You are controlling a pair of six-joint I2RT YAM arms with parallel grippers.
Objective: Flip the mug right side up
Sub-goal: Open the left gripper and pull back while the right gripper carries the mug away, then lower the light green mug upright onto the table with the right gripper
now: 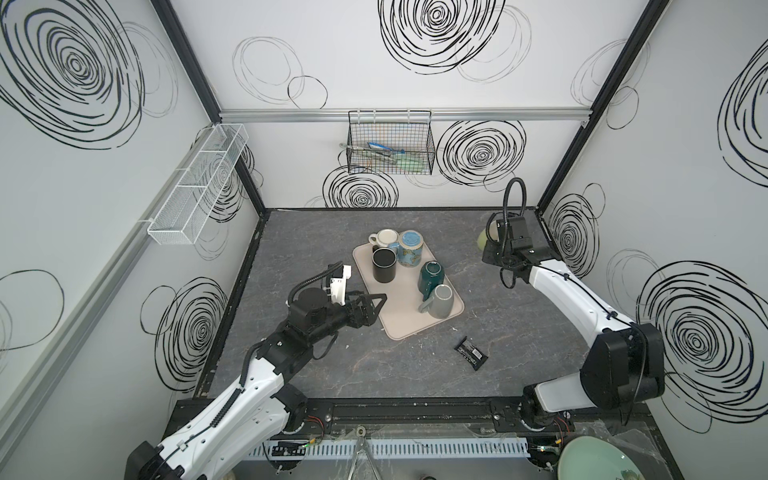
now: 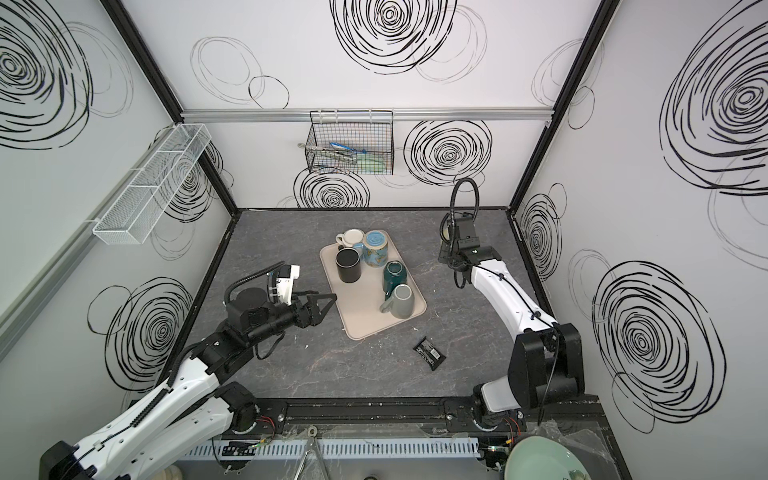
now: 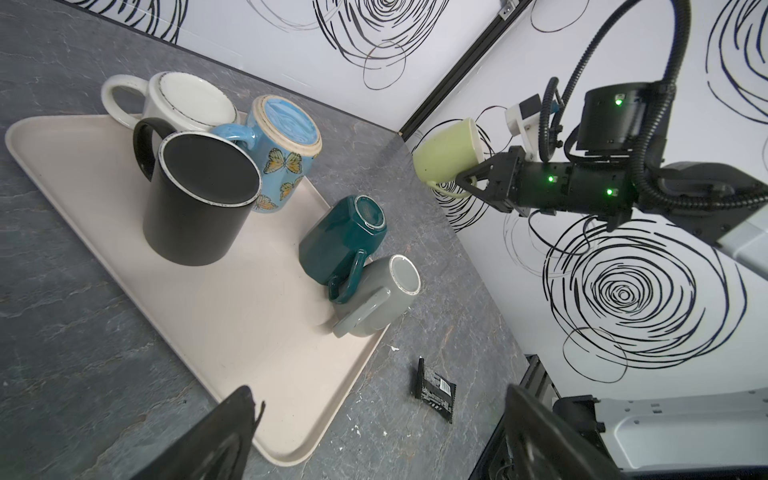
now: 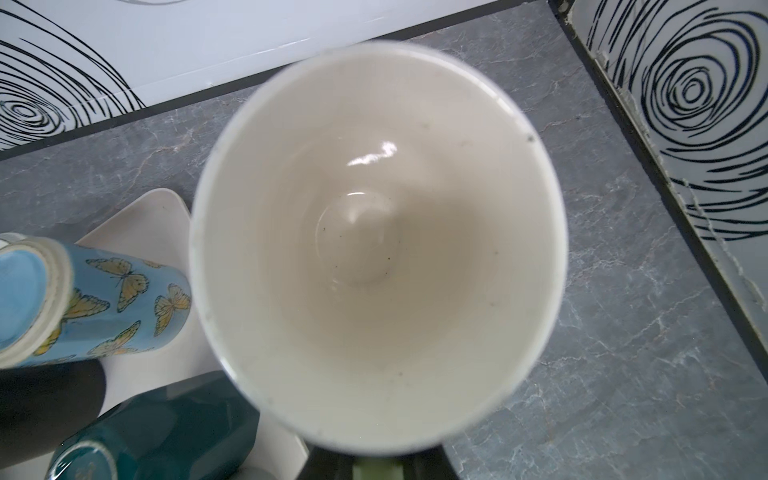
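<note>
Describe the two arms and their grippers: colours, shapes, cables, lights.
The left arm and right arm have white shells over black joints, with black corrugated cable hoses looping at the wrists. The left gripper and right gripper are black with triangular fingers. Each wrist carries a white camera mount; green lights glow on the right one.
</note>
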